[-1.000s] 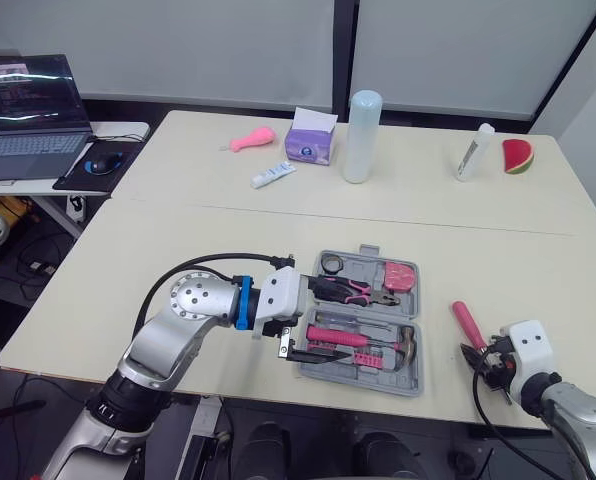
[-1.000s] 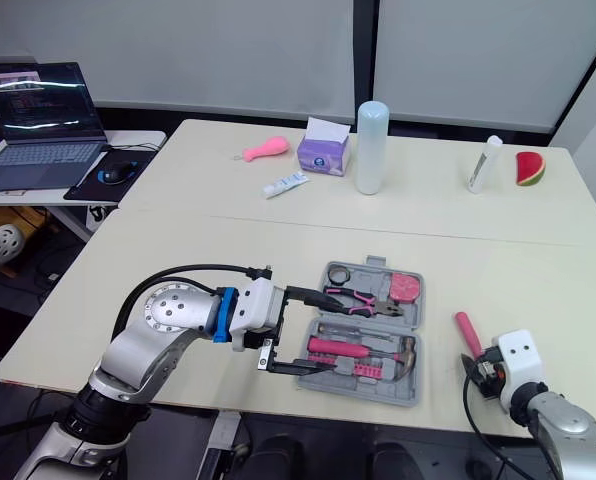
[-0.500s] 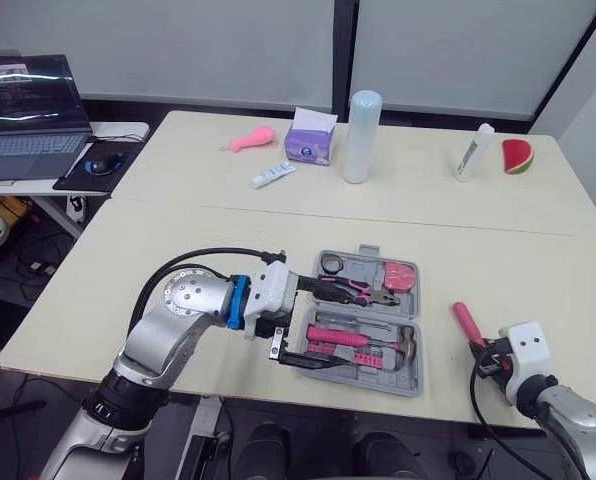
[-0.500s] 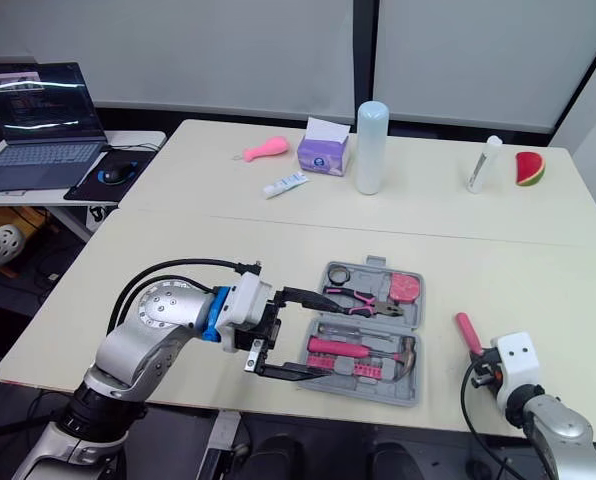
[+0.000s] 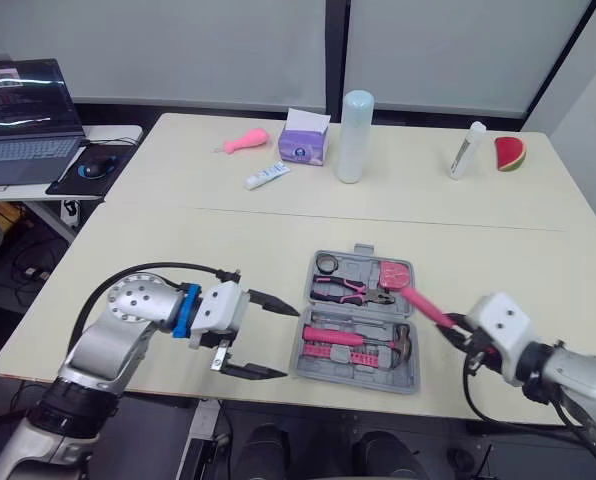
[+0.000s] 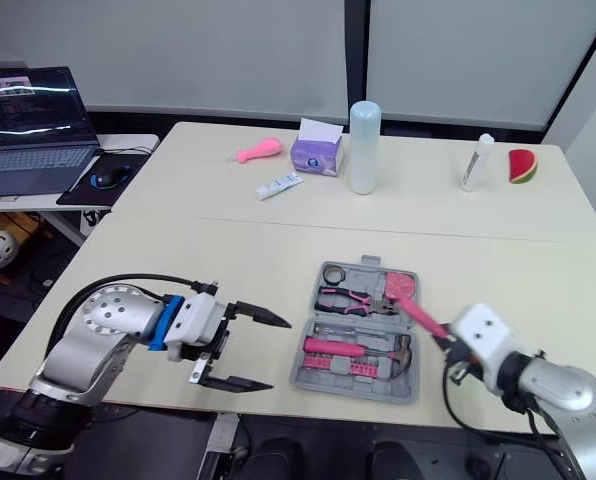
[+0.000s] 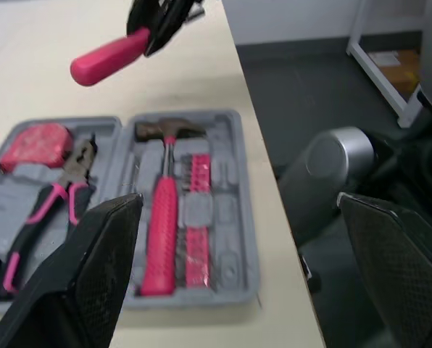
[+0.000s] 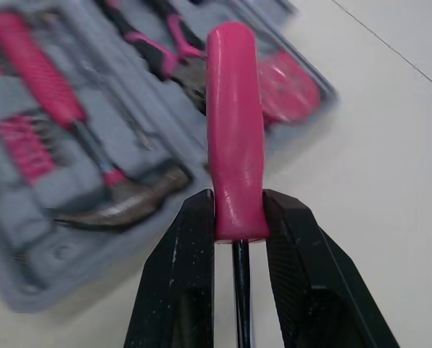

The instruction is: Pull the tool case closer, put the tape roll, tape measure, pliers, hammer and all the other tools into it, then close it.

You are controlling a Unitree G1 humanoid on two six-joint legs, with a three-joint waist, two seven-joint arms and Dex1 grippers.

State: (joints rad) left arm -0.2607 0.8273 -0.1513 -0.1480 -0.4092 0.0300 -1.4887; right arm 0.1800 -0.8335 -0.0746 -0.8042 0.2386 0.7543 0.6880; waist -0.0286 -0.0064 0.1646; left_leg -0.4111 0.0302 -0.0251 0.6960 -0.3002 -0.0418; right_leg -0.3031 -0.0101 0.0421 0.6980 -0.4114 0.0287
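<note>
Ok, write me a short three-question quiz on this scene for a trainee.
1. True or false: the left gripper is open and empty.
2. What is the right gripper shut on? A) a spanner B) the pink-handled screwdriver C) a paintbrush
3. Fill in: the hammer lies in the tool case, which is ____ (open or closed).
Key: 1 true; 2 B; 3 open.
</note>
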